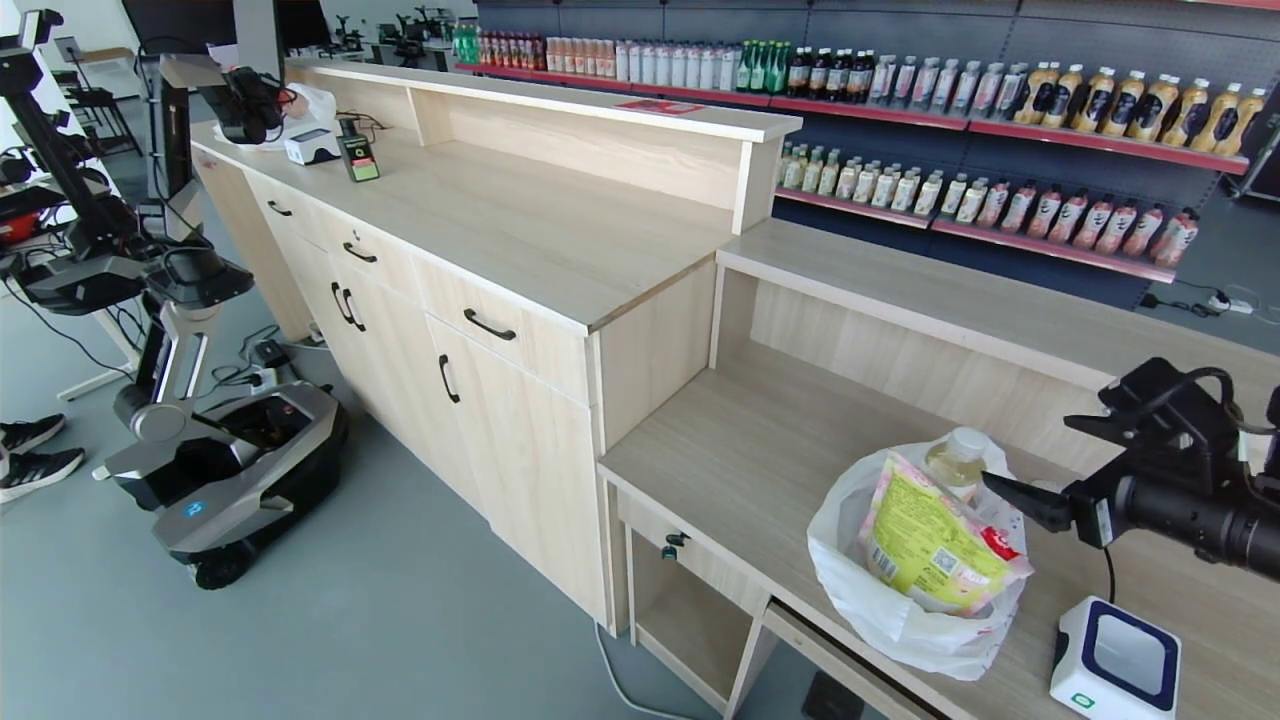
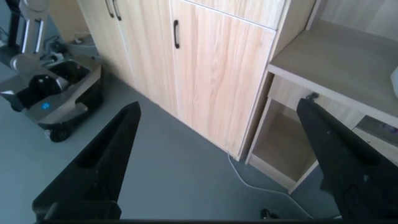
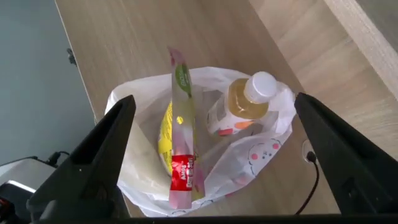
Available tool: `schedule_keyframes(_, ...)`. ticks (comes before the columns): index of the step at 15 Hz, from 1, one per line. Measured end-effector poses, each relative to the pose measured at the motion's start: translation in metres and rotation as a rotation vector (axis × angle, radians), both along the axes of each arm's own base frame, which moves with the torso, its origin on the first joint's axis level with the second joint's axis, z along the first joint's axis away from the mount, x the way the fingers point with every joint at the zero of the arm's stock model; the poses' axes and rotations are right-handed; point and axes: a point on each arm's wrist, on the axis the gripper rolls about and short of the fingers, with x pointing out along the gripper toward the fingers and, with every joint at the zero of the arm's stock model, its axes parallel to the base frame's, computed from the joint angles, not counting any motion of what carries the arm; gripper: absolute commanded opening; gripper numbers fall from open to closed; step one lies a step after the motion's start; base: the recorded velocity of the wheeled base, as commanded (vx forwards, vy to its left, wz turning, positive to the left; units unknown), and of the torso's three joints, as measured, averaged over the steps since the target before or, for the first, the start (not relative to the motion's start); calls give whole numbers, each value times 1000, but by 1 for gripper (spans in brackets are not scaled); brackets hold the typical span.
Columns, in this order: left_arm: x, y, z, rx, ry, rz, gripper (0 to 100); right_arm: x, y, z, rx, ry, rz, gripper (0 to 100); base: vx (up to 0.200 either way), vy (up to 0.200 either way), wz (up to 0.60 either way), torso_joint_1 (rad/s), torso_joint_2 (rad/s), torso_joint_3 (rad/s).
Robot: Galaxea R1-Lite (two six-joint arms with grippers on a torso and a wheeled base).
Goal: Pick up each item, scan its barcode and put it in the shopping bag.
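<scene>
the right gripper (image 3: 211,102) hangs above the shopping bag (image 3: 255,165), fingers spread wide with nothing between them, likely moving away; the bag sits mouth-up on the lower counter (image 1: 740,450) near the scanner (image 1: 1115,660), a yellow-green pouch (image 3: 179,124) upright beside a capped bottle (image 3: 245,102); the left gripper (image 2: 217,109), wide open and empty, hangs over the floor, out of the way; the bag's bottom is hidden, so i cannot tell what else lies inside

Bottle shelves (image 1: 960,200) behind counter (image 1: 500,215); second robot (image 1: 215,470) on floor (image 1: 400,620).
</scene>
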Motion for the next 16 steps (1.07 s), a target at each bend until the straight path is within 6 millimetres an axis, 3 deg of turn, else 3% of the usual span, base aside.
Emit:
schedule_keyframes(2,0,0,0,0,0,0,100,-25,-2,22,-16,-72,-52,100,0,0,-600,5,0,2)
schedule_keyframes(6,0,0,0,0,0,-1,100,-53,-5,50,28,-187,-242,100,0,0,-600,1,2,1)
schedule_keyframes(16,0,0,0,0,0,0,100,-107,-5,60,133,-154,-469,100,0,0,-540,3,3,0)
